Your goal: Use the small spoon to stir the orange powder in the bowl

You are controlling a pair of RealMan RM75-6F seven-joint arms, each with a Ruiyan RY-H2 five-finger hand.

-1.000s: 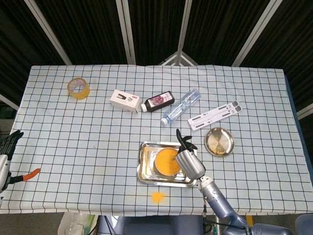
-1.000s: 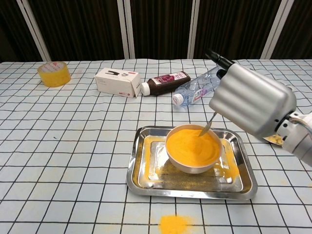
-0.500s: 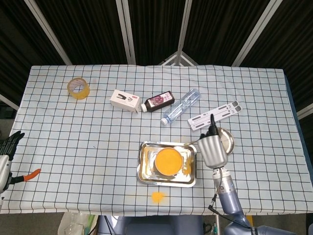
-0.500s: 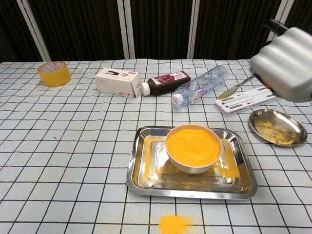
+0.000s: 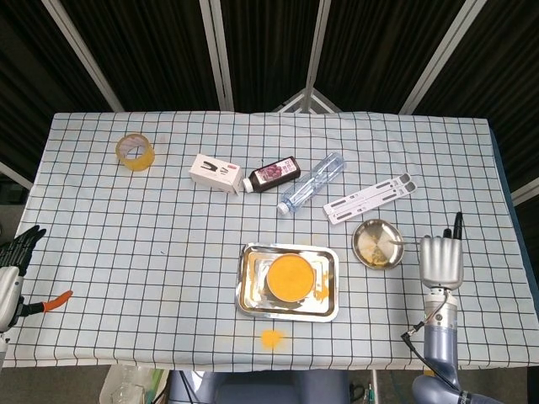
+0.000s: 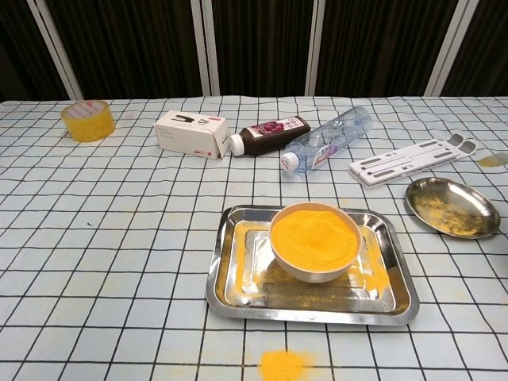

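The white bowl (image 5: 289, 276) (image 6: 315, 238) heaped with orange powder stands in a steel tray (image 5: 249, 299) (image 6: 230, 287) at the table's front middle. My right hand (image 5: 442, 261) is far to the right of it, near the front right edge, and shows only in the head view. It holds the small spoon (image 5: 404, 242), whose thin handle reaches left over the small round steel plate (image 5: 376, 244) (image 6: 452, 208). In the chest view only the spoon's tip (image 6: 494, 159) shows at the right edge, with orange powder on it. My left hand (image 5: 15, 251) rests at the far left edge, fingers spread, holding nothing.
Spilled orange powder (image 5: 270, 338) (image 6: 283, 364) lies in front of the tray. Further back are a tape roll (image 5: 135, 151), a white box (image 5: 215, 173), a dark bottle (image 5: 271, 176), a water bottle (image 5: 312, 182) and a white stand (image 5: 370, 198). The orange tip by the left hand is its own thumb.
The right hand has lifted the spoon out of the bowl and swung right, past the small plate to the table's right side. The left hand has barely moved.
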